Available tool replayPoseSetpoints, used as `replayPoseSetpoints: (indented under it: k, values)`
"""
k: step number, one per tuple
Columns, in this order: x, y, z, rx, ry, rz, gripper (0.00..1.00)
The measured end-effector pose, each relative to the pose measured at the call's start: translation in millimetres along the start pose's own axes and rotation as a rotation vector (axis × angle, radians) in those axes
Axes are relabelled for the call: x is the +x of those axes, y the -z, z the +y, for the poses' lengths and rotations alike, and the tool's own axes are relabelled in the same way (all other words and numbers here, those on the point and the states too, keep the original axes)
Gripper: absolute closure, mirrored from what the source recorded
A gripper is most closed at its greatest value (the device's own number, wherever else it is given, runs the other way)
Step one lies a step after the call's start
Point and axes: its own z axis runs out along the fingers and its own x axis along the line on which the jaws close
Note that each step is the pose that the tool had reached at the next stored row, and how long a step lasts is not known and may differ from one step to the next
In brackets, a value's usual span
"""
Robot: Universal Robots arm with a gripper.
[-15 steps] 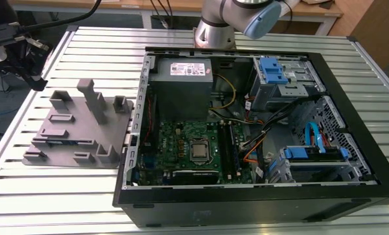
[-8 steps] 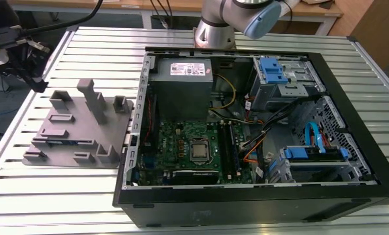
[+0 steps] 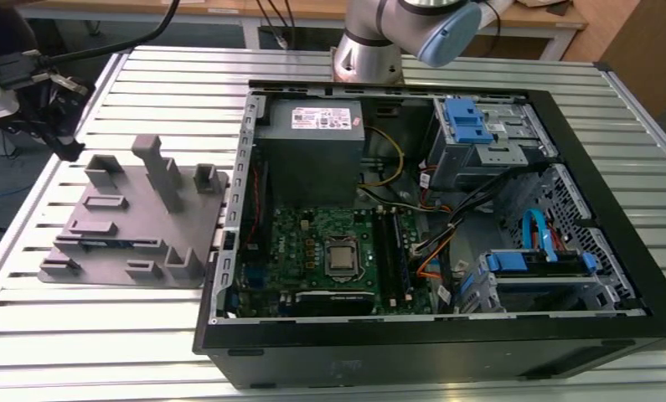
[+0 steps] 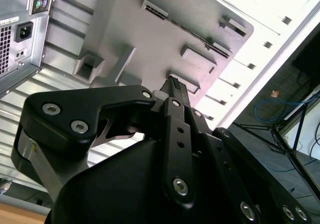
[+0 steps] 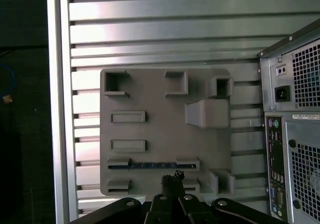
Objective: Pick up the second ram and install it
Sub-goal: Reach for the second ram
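In the exterior view, an open computer case (image 3: 445, 352) is lying on a slatted metal table (image 3: 109, 335), and the arm's base (image 3: 366, 50) is standing behind the case. A grey fixture plate (image 3: 98, 226) with upright posts is sitting just beside the case, on the exterior view's left. The second ram (image 3: 118, 244) is lying low in this plate as a thin blue-green strip, well apart from the motherboard (image 3: 322, 243). In the first wrist view, the camera is looking down on the plate, and the ram (image 5: 150, 165) is resting on its edge between two small holders. The gripper (image 5: 172, 178) is hovering above the plate, near the middle of the stick but not touching it. Its fingers are drawn together and are holding nothing. In the second wrist view, the gripper (image 4: 175, 86) is showing the same narrow state, with the tip pointing toward the plate. The step in hand seems to be the approach for picking up, so nothing of the installing is done yet. In my judgement, taking the stick is calling for the jaws to open, line up across its thin board, and come down straight between the holders.
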Motion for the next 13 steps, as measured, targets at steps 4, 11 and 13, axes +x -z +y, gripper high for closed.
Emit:
replayPoseSetpoints:
  k: [4, 11, 13]
  values:
    - [0.1, -2.2, -0.1, -0.0001, 0.0, -0.0001, 0.89]
    - [0.2, -6.2, -0.3, 0.0, 0.0, 0.0, 0.89]
    - [0.3, -7.5, -0.3, -0.0001, 0.0, -0.0001, 0.89]
